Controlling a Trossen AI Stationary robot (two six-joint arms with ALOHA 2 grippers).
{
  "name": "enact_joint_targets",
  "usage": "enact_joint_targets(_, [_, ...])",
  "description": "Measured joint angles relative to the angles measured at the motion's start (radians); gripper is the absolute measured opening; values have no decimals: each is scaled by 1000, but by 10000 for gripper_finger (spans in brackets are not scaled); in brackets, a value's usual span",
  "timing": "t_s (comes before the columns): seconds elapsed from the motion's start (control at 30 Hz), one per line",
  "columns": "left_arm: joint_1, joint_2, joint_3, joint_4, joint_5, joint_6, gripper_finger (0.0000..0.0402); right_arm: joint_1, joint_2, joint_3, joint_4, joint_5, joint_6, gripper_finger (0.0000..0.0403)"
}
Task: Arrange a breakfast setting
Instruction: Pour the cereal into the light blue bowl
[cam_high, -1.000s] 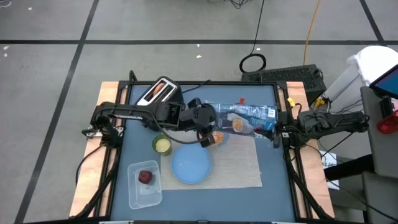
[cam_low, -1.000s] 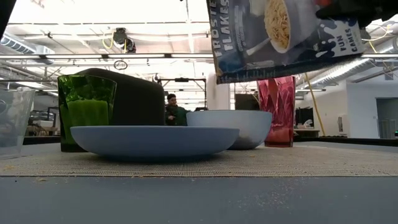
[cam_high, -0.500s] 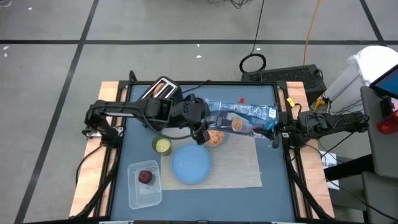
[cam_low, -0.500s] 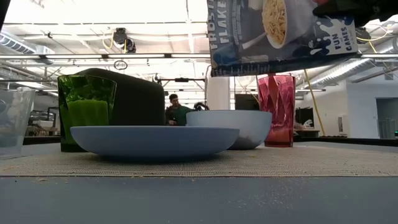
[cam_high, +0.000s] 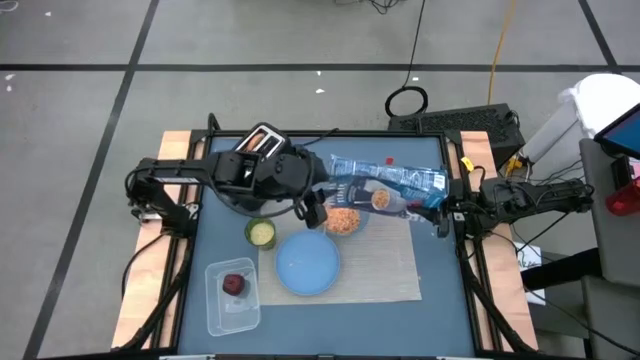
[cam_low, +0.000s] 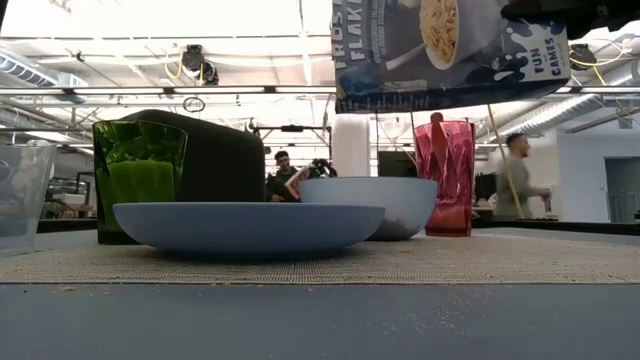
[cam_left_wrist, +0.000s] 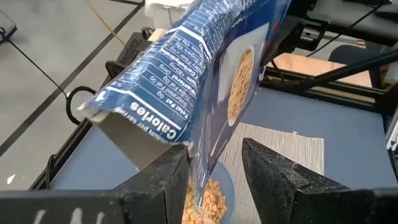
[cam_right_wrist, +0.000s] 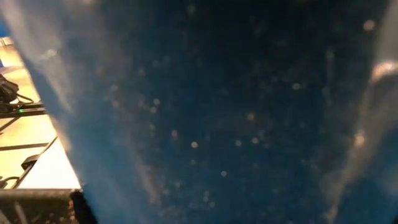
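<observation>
The blue cereal box (cam_high: 385, 183) hangs nearly level over the table's far middle, with my right gripper (cam_high: 443, 208) shut on its right end. Its open end (cam_left_wrist: 134, 121) points left, above the blue bowl (cam_high: 345, 220), which holds orange flakes. My left gripper (cam_high: 315, 208) is open at that end, and the box's lower corner (cam_left_wrist: 200, 165) runs down between its fingers. The bowl and the light-blue plate (cam_high: 308, 265) rest on the beige placemat (cam_high: 385, 270). A pink-purple cup (cam_low: 445, 178) stands behind the bowl, under the box. My left gripper has the box's lower corner (cam_left_wrist: 196, 155) close beside one finger (cam_left_wrist: 168, 180); whether they touch I cannot tell. My right gripper holds the box's closed end (cam_high: 432, 192), coming level from the table's right. Its own wrist view is filled by the box, so the fingers' place is hidden. The box is lifted clear and lies almost level.
A black toaster (cam_high: 255, 148) stands at the far left, with a green cup (cam_high: 260, 233) in front of it. A clear tub (cam_high: 232, 295) at the near left holds a dark-red fruit (cam_high: 233, 284). People move in the room beyond the table (cam_low: 515, 175).
My left gripper has risen and drawn back toward the table's left edge, uncovering the flakes in the bowl. The box's open end has come up, so the box lies closer to level than before, while its right end has stayed in place.
</observation>
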Motion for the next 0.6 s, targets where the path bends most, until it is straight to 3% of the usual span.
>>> enact_joint_targets(0.6, [-23,-52,0,0,0,-2,154,0,0,-11,145,-1,-7,253])
